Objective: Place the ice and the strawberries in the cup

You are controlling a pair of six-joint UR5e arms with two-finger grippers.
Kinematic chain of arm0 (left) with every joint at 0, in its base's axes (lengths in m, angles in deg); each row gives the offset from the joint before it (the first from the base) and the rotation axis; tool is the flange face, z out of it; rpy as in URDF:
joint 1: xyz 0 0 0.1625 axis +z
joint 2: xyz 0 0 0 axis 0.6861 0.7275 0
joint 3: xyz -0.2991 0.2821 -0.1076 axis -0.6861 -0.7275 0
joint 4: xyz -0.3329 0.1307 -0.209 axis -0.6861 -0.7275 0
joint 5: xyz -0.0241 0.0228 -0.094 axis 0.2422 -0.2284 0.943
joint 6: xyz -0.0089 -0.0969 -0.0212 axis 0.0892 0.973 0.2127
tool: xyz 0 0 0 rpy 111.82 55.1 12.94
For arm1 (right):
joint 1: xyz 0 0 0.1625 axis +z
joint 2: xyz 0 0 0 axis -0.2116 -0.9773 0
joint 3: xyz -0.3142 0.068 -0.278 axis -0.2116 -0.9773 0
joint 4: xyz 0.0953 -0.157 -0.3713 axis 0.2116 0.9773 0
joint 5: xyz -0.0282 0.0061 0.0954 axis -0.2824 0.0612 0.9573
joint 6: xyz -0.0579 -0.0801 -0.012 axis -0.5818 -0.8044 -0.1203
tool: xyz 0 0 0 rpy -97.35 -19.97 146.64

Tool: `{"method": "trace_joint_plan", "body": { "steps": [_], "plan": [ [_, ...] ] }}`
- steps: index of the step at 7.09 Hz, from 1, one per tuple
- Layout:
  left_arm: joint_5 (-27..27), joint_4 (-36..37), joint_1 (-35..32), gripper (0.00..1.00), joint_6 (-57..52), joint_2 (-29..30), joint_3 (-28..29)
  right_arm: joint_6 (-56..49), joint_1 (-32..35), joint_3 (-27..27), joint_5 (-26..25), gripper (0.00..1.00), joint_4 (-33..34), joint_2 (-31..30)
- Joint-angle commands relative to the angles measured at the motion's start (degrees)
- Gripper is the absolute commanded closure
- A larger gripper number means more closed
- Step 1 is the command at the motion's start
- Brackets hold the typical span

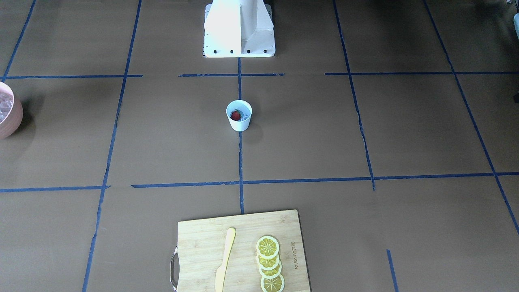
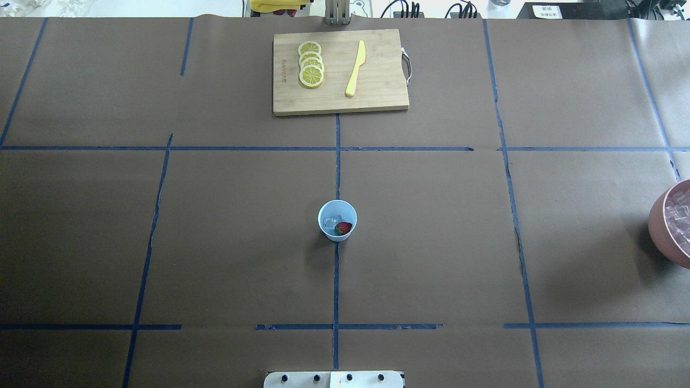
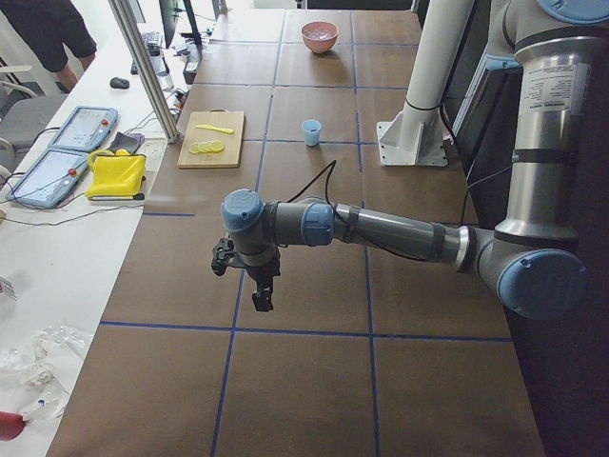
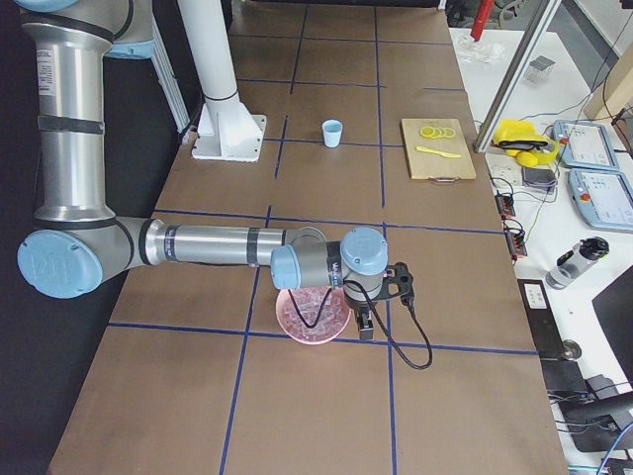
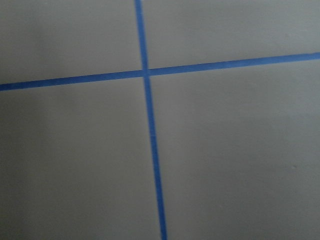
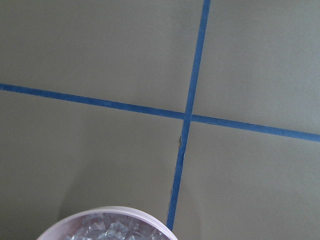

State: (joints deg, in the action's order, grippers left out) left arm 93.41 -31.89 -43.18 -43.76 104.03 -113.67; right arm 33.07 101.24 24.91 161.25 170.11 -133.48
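The small white cup (image 2: 337, 220) stands upright at the table's middle, on a blue tape line; it also shows in the front-facing view (image 1: 239, 115). Inside it lie a red strawberry (image 2: 343, 228) and clear ice cubes (image 2: 330, 221). My left gripper (image 3: 264, 300) hangs above the table far to the cup's left, seen only in the exterior left view, and it is open. My right gripper (image 4: 364, 322) hangs beside the pink bowl (image 4: 313, 310), seen only in the exterior right view, and it is open. Neither wrist view shows fingers.
The pink bowl (image 2: 671, 223), full of ice, sits at the table's right edge. A wooden cutting board (image 2: 377, 94) with lemon slices (image 2: 311, 63) and a yellow knife (image 2: 356, 68) lies at the far side. The robot's base (image 1: 239, 30) stands on the near side of the cup.
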Motion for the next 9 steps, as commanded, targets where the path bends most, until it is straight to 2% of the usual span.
{"method": "trace_joint_plan", "body": {
  "steps": [1, 6, 9],
  "plan": [
    [0.02, -1.37, -2.52, 0.00, 1.25, -0.07, 1.31, -0.07, 0.01, 0.04, -0.08, 0.00, -0.01, 0.08],
    [0.02, -6.63, -3.41, 0.00, 3.11, -0.42, 1.84, -0.07, 0.28, 0.13, -0.08, 0.00, -0.01, 0.35],
    [0.20, -6.73, -3.50, 0.00, 0.82, -1.12, 2.10, -0.07, 0.28, 0.04, -0.08, 0.00, -0.01, 0.26]
  ]
}}
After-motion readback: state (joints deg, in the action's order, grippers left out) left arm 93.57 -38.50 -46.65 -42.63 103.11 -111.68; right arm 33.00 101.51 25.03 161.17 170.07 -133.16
